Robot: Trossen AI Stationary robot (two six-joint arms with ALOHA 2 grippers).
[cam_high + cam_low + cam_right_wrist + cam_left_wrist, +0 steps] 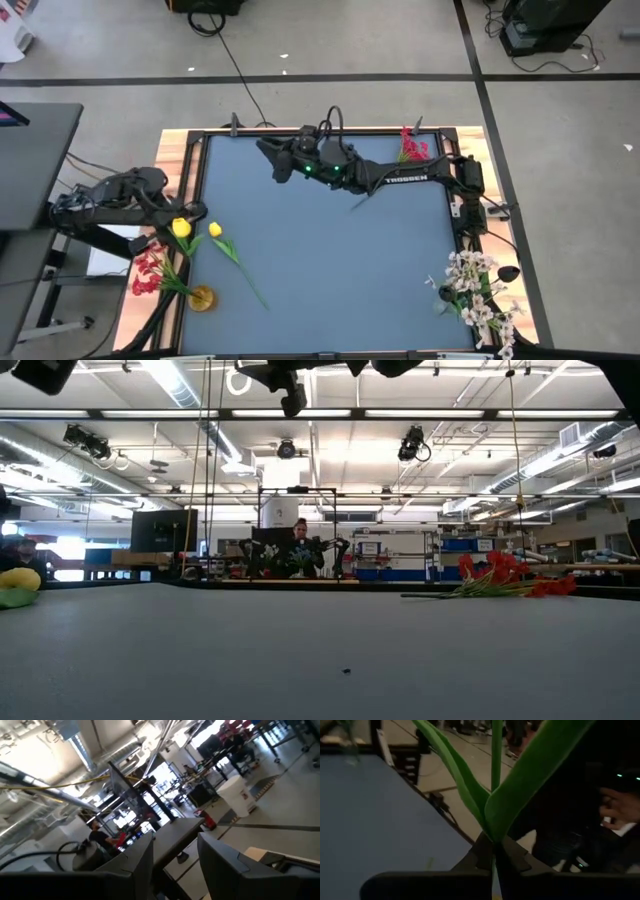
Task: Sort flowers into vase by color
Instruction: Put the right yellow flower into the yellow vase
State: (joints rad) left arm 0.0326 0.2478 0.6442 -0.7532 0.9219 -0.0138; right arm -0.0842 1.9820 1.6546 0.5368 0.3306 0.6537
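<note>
High view shows the left gripper [172,222] at the left edge of the worktop [330,260], its fingers clamped on the green stalk of a yellow tulip [180,228]. The left wrist view confirms the grip: the stalk and two broad leaves [495,795] rise straight out of the pinched fingertips [512,855]. A second yellow tulip [215,231] lies just beside it on the blue surface, its stalk trailing toward the near edge. At the near left corner a small amber vase [201,298] stands with red blooms [148,272] leaning out over the worktop's left edge.

The right arm stretches along the far edge, its gripper [270,152] held above the surface near the middle of that edge; in the right wrist view its fingers [220,865] stand apart with nothing between them. A loose red flower [412,148] lies at the far right corner, seen in the low view as a flat red spray [505,580]. White blossom sprays [480,295] fill the near right corner, probably standing in a vase, though the blossoms hide it.
</note>
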